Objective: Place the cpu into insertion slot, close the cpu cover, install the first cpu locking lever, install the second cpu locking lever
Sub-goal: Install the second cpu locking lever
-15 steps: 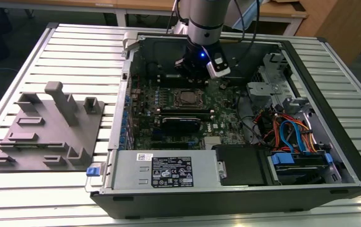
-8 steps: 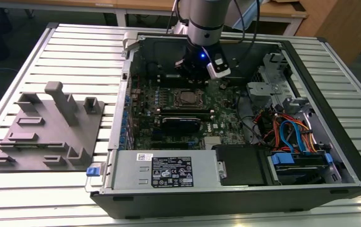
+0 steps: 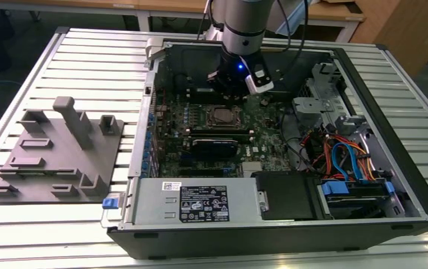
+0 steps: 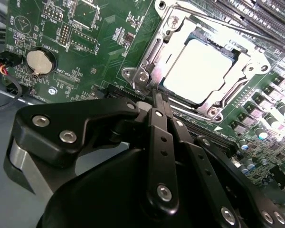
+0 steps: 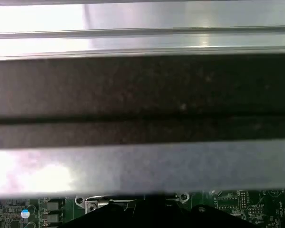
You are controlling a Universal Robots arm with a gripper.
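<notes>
In the second wrist view the cpu (image 4: 198, 71) lies flat in the insertion slot (image 4: 143, 71), its silver top bright. The cpu cover (image 4: 217, 103) lies down around it as a metal frame. A thin lever rod (image 4: 237, 32) runs along the far side of the socket. My gripper (image 4: 157, 96) is shut, its black fingers pressed together with the tips at the socket's near corner; nothing shows between them. In the exterior view the gripper (image 3: 233, 94) hangs just behind the socket (image 3: 221, 116) inside the open computer case (image 3: 415, 190).
A coin battery (image 4: 38, 61) and memory slots (image 4: 261, 14) flank the socket. In the exterior view a grey fixture plate (image 3: 49, 154) lies at the left, a power supply (image 3: 191, 203) at the case front, and coloured cables (image 3: 341, 157) at the right.
</notes>
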